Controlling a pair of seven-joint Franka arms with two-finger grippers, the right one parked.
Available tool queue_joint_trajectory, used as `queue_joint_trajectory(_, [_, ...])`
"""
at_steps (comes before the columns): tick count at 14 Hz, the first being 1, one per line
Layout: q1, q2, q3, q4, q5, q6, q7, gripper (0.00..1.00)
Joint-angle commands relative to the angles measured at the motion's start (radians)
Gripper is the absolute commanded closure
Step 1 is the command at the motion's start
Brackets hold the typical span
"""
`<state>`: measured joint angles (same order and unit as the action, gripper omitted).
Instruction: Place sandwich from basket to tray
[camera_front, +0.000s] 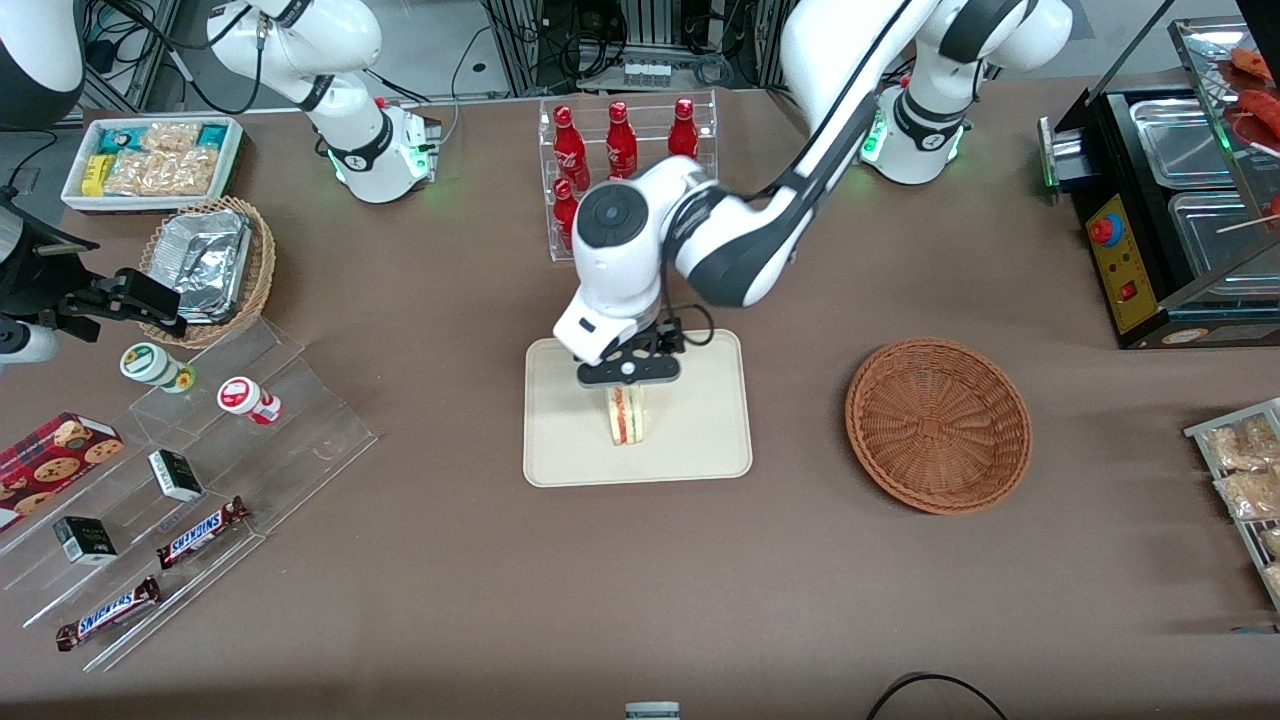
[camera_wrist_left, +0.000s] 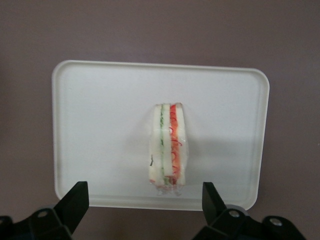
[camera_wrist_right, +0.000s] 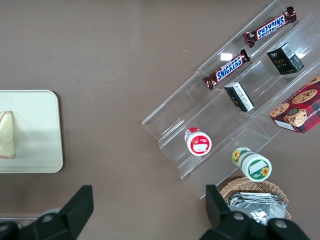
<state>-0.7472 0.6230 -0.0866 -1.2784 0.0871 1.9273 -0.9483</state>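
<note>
Because the sandwich (camera_front: 627, 414) already stands on the tray (camera_front: 700, 440), the front view places the task in its release step, and the carry from the basket (camera_front: 938, 424) is judged complete. The basket holds nothing and lies on the counter (camera_front: 640, 590) well apart from the tray, toward the working arm's end. The end effector (camera_front: 629, 388) hangs directly above the sandwich, over the middle of the tray. The sandwich stands on edge with its red and green filling layers facing the camera. From this angle, contact between fingers and wrap cannot be confirmed.

With the wrist camera looking straight down, the left wrist view settles the finger state. The end effector (camera_wrist_left: 142, 202) is spread wide, one fingertip (camera_wrist_left: 75, 200) on each side of the sandwich (camera_wrist_left: 169, 147) and both well clear of it. The sandwich rests on the tray (camera_wrist_left: 100, 125) near its middle, upright, untouched. The tray rim encloses it fully.

Although parked, the right wrist view shows one end of the tray (camera_wrist_right: 40, 130) with the sandwich (camera_wrist_right: 7, 135) on it, inside the rim.

Judgement: placement is done. The next move calls for a straight vertical retreat, fingers kept apart, so that neither fingertip brushes the wrap and tips the wedge. A sideways exit at low height risks knocking it over.
</note>
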Motion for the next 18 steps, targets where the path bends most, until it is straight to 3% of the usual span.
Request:
queue_joint_trajectory(1, [0.032,-0.113,0.019,-0.058,0.013,-0.082,-0.024,0.0])
queue_joint_trajectory(9, [0.264,-0.368,0.018,-0.242,0.0,-0.148,0.114,0.0])
queue_joint_trajectory(18, [0.537,-0.528,0.018,-0.365,-0.029,-0.223,0.498,0.0])
